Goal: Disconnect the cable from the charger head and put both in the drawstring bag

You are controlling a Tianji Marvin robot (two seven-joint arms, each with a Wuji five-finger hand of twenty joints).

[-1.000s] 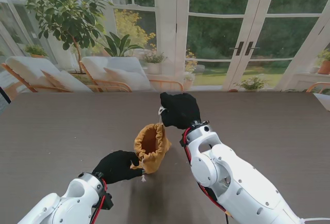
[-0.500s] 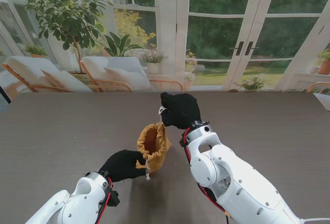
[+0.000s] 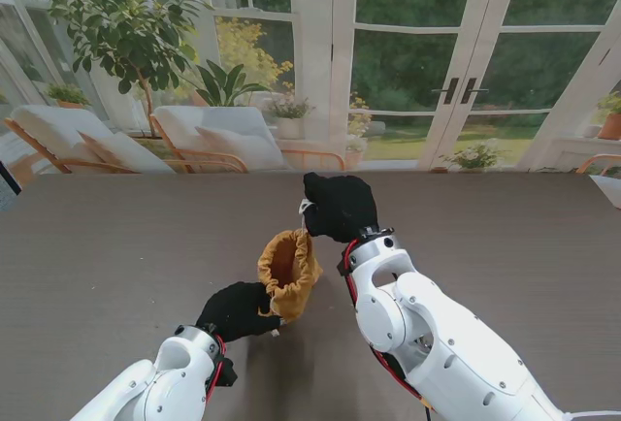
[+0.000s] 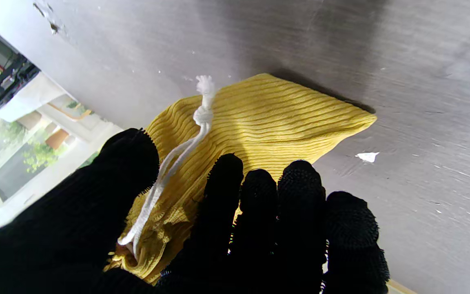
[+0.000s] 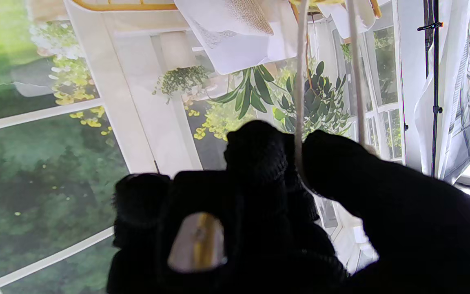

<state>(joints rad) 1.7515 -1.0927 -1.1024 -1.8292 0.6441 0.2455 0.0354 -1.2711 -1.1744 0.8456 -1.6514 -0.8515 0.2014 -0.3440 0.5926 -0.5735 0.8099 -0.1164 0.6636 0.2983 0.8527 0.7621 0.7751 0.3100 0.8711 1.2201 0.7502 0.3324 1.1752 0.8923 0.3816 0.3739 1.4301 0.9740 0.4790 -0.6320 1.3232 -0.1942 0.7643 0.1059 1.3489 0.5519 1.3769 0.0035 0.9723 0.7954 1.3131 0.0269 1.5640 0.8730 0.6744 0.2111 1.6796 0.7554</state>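
The yellow ribbed drawstring bag (image 3: pixel 288 271) stands in the middle of the table with its mouth open upward. My left hand (image 3: pixel 238 311) is shut on the bag's near side; thumb and fingers (image 4: pixel 259 212) pinch the fabric (image 4: pixel 267 118). A white drawstring with a knotted end (image 4: pixel 202 114) runs out past the thumb. My right hand (image 3: pixel 338 206) sits at the bag's far rim, shut on two taut white cords (image 5: pixel 300 81) held between thumb and fingers. A white cable shows beside my right arm; the charger head doesn't show in any view.
The dark wood-grain table (image 3: pixel 116 246) stretches to both sides of the bag. My white right forearm (image 3: pixel 427 334) lies close to the bag's right. A small white scrap (image 4: pixel 367 156) lies on the table by the bag. Glass doors stand beyond the far edge.
My left hand and arm have shifted right and slightly nearer to me, keeping hold of the bag, which now stands narrower and more upright. The right hand has stayed put.
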